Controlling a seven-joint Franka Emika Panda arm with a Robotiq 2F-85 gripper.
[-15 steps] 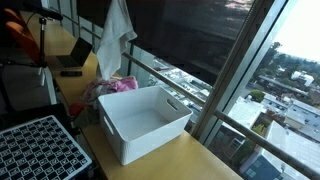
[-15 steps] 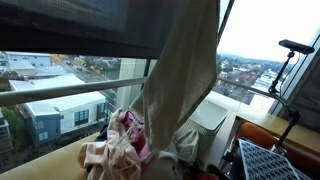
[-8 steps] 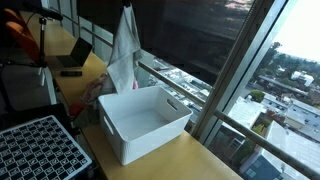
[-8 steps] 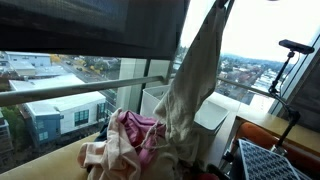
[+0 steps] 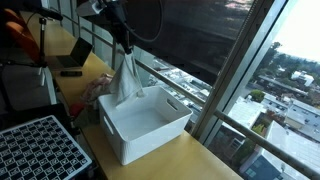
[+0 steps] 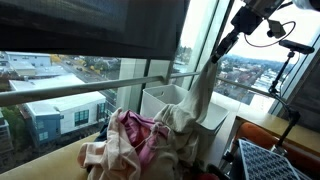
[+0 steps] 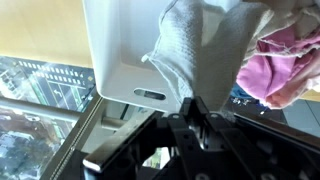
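My gripper (image 5: 123,47) is shut on the top of a pale grey cloth (image 5: 126,82). The cloth hangs straight down, and its lower end lies over the back rim inside a white plastic bin (image 5: 150,128). In an exterior view the gripper (image 6: 221,47) holds the cloth (image 6: 200,98) above the bin (image 6: 160,100), behind a heap of pink and cream clothes (image 6: 128,138). In the wrist view the cloth (image 7: 190,45) runs up from the closed fingers (image 7: 187,106), with the bin (image 7: 120,50) on one side and the pink clothes (image 7: 272,68) on the other.
A black-and-white checkered board (image 5: 38,150) stands beside the wooden table (image 5: 185,160); it also shows in an exterior view. A laptop (image 5: 72,57) lies further back. Tall window glass and a railing (image 5: 190,85) run along the table's edge.
The gripper has come down and over from above the clothes heap to the bin, carrying the cloth; the cloth's lower end now rests in the bin.
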